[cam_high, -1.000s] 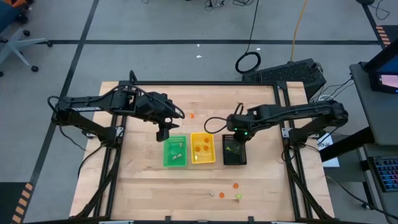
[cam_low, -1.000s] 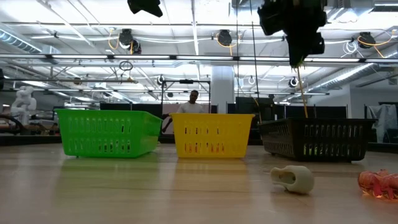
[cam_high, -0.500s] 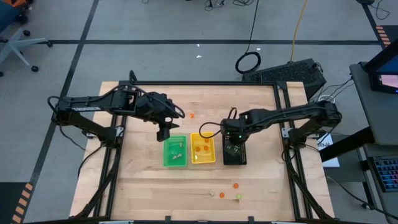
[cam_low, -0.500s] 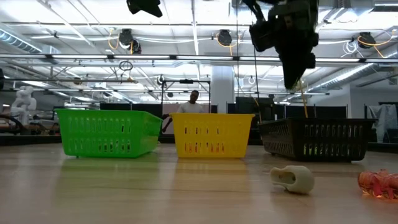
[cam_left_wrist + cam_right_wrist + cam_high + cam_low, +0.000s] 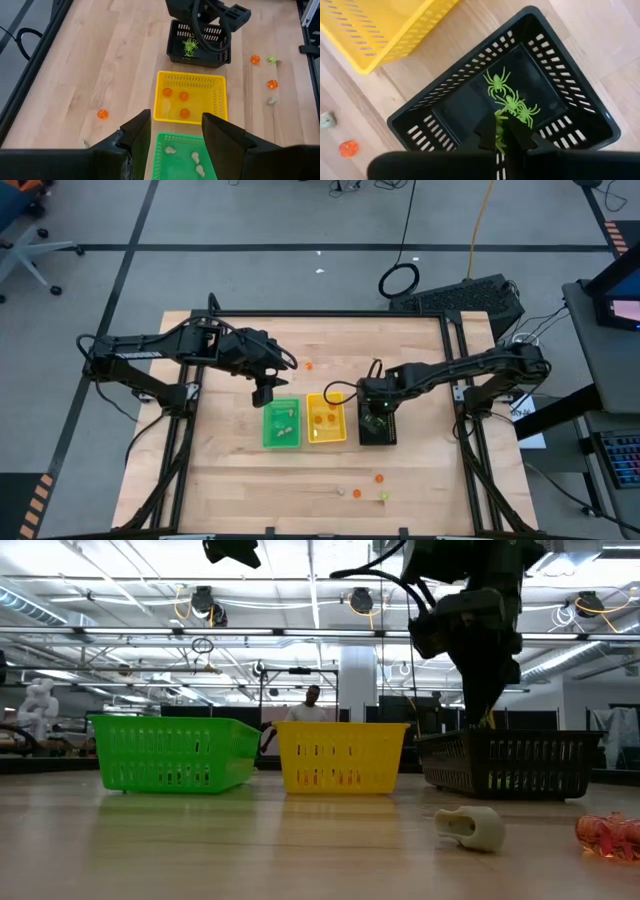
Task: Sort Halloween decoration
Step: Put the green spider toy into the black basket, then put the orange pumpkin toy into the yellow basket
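Note:
Three trays stand in a row mid-table: green (image 5: 281, 425) with whitish trinkets, yellow (image 5: 326, 418) with orange ones, black (image 5: 377, 425) with yellow-green spiders (image 5: 512, 102). My right gripper (image 5: 503, 131) hangs over the black tray, shut on a yellow-green spider (image 5: 499, 125); it also shows in the low view (image 5: 486, 712). My left gripper (image 5: 175, 131) is open and empty above the far end of the green tray (image 5: 185, 157). Loose trinkets lie on the table: an orange one (image 5: 309, 365) at the far side, and several (image 5: 379, 478) near the front edge. My right gripper pinches the yellow-green spider (image 5: 499, 123) between its two fingertips. The fingers point down from above. The spider is lifted clear, above the inside of the black tray (image 5: 470, 107).
Near the front edge lie a whitish trinket (image 5: 472, 825) and an orange one (image 5: 610, 835). A whitish piece (image 5: 84, 143) lies beside the far orange trinket (image 5: 102, 114). A person stands in the room beyond the table (image 5: 312, 705).
My right gripper has come down toward the black tray with the spider, still shut. My left gripper has kept still.

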Controlling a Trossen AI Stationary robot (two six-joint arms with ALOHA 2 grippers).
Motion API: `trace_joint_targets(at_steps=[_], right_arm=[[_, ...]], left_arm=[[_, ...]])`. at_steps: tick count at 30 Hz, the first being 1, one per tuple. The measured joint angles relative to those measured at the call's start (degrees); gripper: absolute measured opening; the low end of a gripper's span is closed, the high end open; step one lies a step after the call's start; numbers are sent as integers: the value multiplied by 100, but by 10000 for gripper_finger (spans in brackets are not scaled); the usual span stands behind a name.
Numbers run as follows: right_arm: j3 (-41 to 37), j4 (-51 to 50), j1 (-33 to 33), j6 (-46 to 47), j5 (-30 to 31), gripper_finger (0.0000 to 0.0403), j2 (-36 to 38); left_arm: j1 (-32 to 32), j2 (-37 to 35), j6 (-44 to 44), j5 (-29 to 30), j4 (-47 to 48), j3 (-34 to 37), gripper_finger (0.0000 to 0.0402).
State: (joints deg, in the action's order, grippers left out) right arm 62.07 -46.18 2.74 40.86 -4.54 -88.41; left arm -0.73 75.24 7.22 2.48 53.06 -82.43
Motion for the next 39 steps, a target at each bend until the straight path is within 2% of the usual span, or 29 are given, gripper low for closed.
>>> trace_joint_targets(at_steps=[10,24,39], right_arm=[[-821,952,0,485,-2,2,-3],[-963,1131,0,799,297,5,-1],[-918,1061,0,949,200,121,-1]], left_arm=[[0,0,19,0,-2,0,178],[0,26,144,-2,-27,0,178],[2,26,142,0,-22,0,178]])
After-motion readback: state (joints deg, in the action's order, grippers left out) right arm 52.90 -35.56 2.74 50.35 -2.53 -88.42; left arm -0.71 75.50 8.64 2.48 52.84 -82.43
